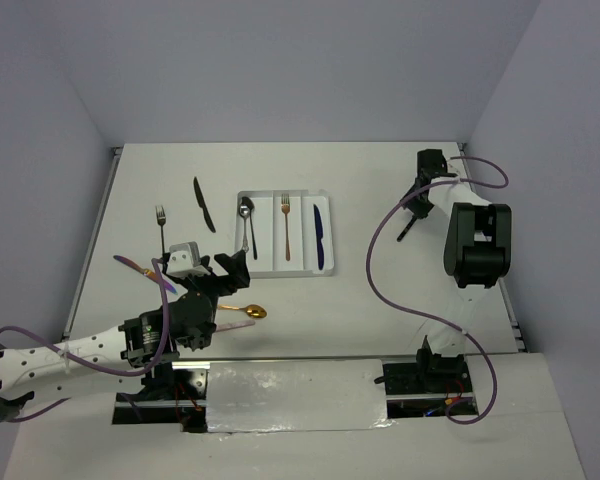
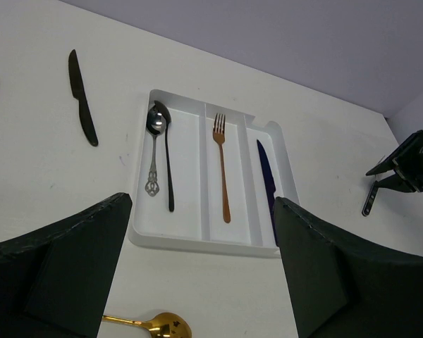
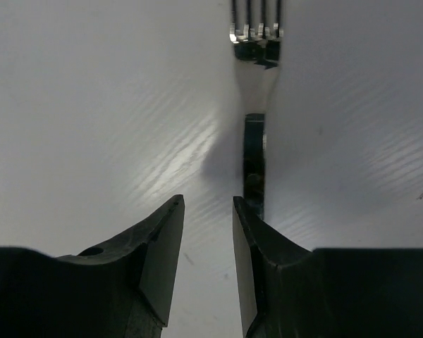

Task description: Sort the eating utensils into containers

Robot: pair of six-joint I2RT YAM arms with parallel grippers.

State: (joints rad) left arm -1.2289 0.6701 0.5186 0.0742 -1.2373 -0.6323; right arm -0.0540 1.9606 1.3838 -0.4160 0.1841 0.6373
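Left pincer (image 1: 232, 266) beside tray (image 2: 197, 241), four utensils (image 2: 222, 176)

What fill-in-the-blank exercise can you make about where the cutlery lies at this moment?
1. The silver spoon and the black spoon share the ___ compartment of the white cutlery tray.
2. The copper fork lies alone in the ___ compartment.
3. The knife in the right compartment is dark ___.
4. The gold spoon is not in the tray; it lies on the ___.

Missing words: left; middle; blue; table.
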